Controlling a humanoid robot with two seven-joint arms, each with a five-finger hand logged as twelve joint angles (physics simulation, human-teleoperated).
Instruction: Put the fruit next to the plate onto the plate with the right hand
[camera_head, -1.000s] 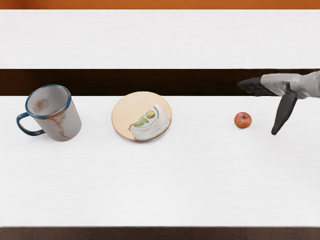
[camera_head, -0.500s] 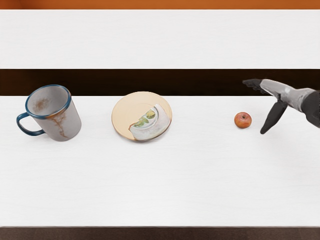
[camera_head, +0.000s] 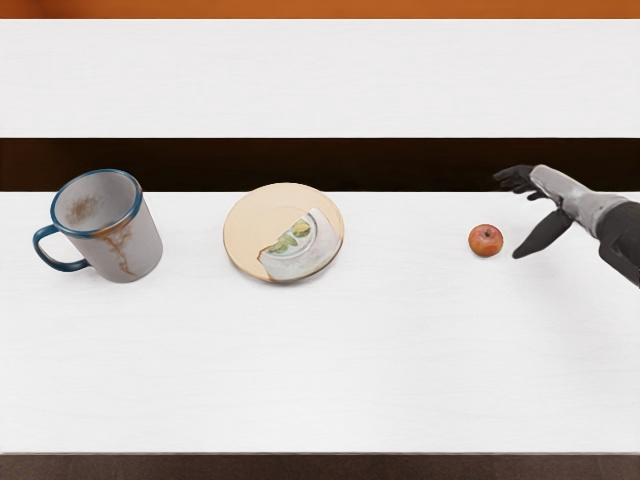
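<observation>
Our right hand (camera_head: 552, 198) hovers just right of the apple (camera_head: 486, 240), fingers spread and empty. We judge a glancing touch could roll the round fruit away.

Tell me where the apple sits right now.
Head view: the apple lies on the table, well right of the plate, just left of the open right hand.

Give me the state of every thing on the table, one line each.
apple: resting on the table, right of the plate and apart from it, not grasped.
plate: flat on the table, no fruit on it.
mug: mouth up, handle pointing left, nothing visible inside.
right robot hand: open, fingers spread, just right of the apple, not touching it.
</observation>
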